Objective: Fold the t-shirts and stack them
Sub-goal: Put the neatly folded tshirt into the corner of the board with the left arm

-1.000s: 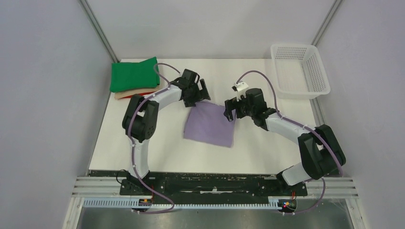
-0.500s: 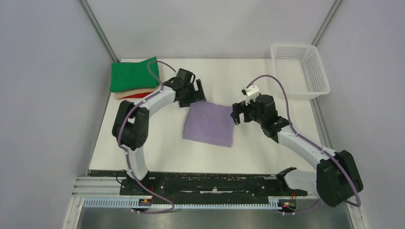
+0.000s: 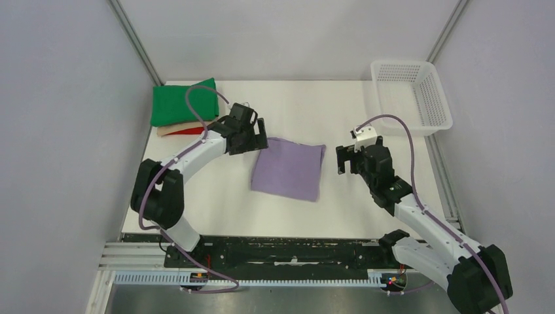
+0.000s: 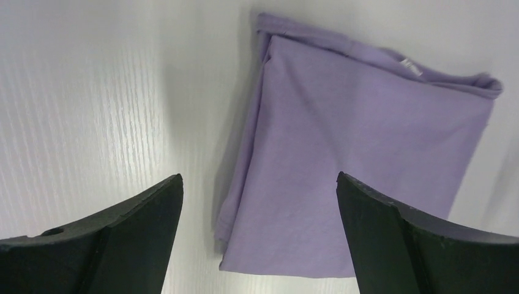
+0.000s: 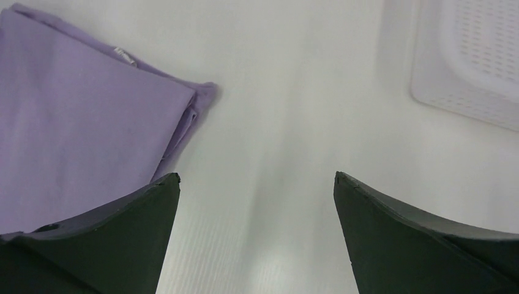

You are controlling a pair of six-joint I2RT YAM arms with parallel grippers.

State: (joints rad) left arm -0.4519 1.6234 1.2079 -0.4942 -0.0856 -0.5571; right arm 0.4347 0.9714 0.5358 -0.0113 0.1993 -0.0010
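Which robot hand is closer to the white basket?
Right. The right gripper hangs left of the basket; the left gripper is farther, beyond the purple shirt.

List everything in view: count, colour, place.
purple t-shirt: 1, lavender, folded flat at table centre
stack of folded t-shirts: 3, green on top of beige and red, far-left corner
basket: 1, white mesh, far-right corner, nothing visible inside
table: 1, white
left gripper: 1, black, open, at the purple shirt's left edge
right gripper: 1, black, open, over bare table right of the shirt
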